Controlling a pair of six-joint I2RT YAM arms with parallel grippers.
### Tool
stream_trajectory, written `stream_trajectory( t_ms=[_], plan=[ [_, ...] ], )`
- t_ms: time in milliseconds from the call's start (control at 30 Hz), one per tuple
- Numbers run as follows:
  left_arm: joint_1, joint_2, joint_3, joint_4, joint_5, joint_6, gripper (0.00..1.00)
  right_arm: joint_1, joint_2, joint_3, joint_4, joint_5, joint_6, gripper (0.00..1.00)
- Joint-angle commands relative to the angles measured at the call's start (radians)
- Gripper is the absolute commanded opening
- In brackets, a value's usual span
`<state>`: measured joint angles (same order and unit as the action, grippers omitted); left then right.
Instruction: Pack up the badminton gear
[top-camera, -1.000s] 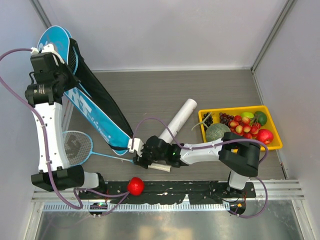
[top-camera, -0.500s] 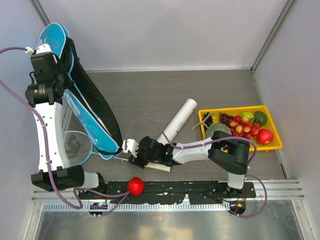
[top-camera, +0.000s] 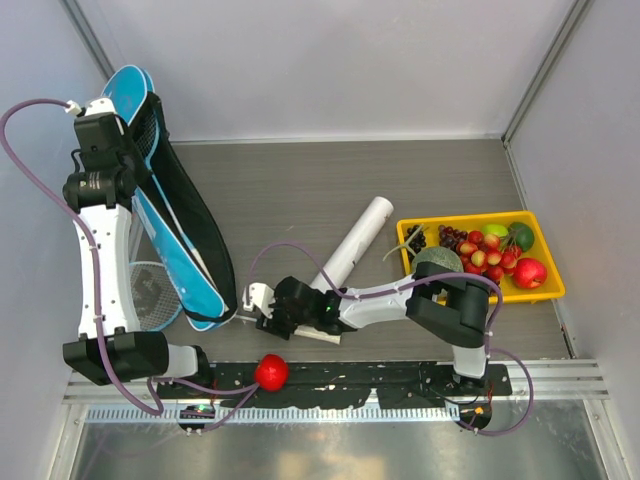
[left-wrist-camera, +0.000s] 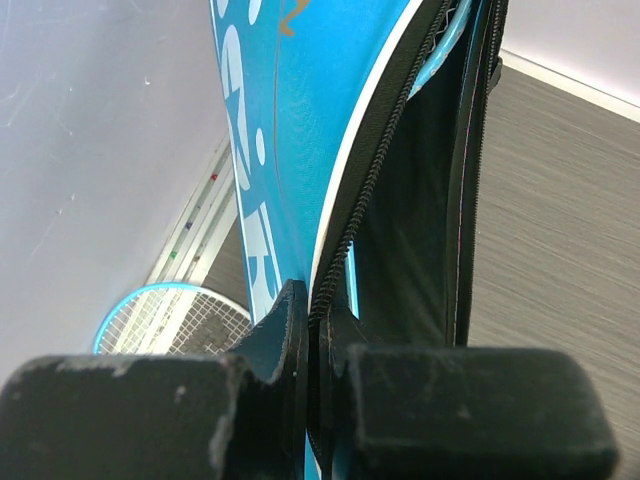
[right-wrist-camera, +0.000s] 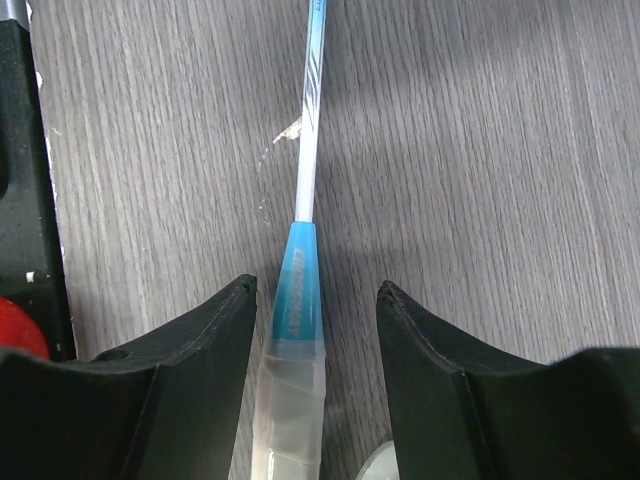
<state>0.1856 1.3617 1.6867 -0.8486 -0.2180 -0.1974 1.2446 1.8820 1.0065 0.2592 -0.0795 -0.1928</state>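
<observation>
Right tool (right-wrist-camera: 315, 290), fingers (right-wrist-camera: 190, 360) spread, straddles the racket handle (right-wrist-camera: 287, 395); left tool (left-wrist-camera: 318, 395) pinches the bag (left-wrist-camera: 280, 130) edge.

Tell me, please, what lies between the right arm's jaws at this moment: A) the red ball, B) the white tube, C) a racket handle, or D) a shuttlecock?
C: in the right wrist view the right gripper straddles the racket handle, which lies on the table, with the jaws open on either side of it.
</observation>
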Motion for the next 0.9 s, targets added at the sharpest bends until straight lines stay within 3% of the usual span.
stream_trajectory(
  t_ms=[0, 567, 633, 867],
  plan=[
    [0.005, -0.038, 0.027, 0.146, -0.026, 0.016, 0.00, 0.006, 0.025, 0.052, 0.000, 0.017, -0.014, 0.56],
    [0.005, -0.026, 0.014, 0.141, -0.090, 0.026, 0.00, 0.022, 0.071, 0.084, -0.038, 0.073, -0.043, 0.49],
    [0.005, -0.026, 0.016, 0.140, -0.092, 0.029, 0.00, 0.026, 0.077, 0.098, -0.049, 0.076, -0.051, 0.43],
    [0.006, -0.032, 0.014, 0.137, -0.092, 0.027, 0.00, 0.039, 0.036, 0.099, -0.028, 0.072, -0.051, 0.12]
  ],
)
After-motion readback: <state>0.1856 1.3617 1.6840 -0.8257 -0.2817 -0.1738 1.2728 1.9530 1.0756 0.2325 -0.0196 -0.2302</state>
